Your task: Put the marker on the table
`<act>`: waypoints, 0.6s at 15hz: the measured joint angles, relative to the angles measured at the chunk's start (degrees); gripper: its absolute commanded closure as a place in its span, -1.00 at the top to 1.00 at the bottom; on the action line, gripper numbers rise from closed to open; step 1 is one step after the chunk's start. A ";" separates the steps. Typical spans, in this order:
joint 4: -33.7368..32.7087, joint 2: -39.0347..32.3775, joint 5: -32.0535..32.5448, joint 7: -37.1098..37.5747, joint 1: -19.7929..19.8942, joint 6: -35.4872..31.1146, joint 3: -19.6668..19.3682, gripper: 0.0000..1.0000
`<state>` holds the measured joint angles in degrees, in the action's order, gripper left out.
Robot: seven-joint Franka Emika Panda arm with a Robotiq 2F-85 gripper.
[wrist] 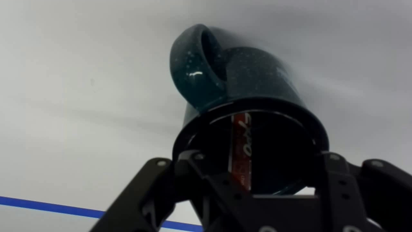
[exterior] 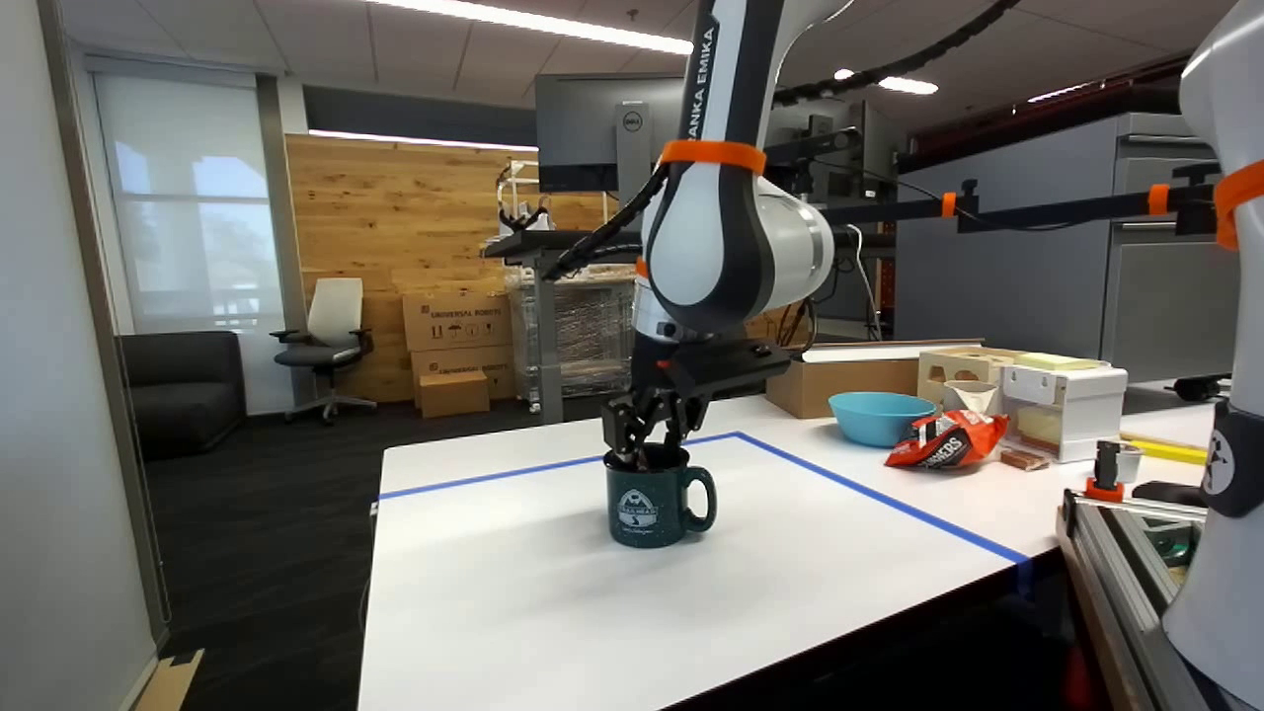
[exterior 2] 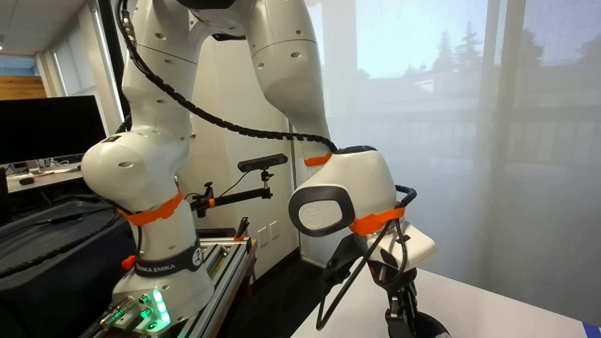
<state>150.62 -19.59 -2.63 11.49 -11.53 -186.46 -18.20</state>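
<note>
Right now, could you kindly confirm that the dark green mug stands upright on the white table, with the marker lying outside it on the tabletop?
Not quite: the marker is inside the dark green mug, as the wrist view shows through the open rim. The mug does stand upright on the white table, as you say.

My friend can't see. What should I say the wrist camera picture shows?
A red Expo marker is inside a dark green mug, with an open black gripper at the picture's bottom. The mug stands on a white table with blue tape.
</note>
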 measured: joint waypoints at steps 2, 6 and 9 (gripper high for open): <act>-0.08 -0.24 -0.20 -0.90 0.98 -0.02 0.91 0.31; -0.52 -0.79 -0.24 -1.99 2.33 -0.07 2.00 0.00; -0.83 -1.34 -0.24 -2.64 2.98 -0.19 2.48 -0.58</act>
<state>149.79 -20.93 -2.87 8.85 -8.55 -186.65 -15.73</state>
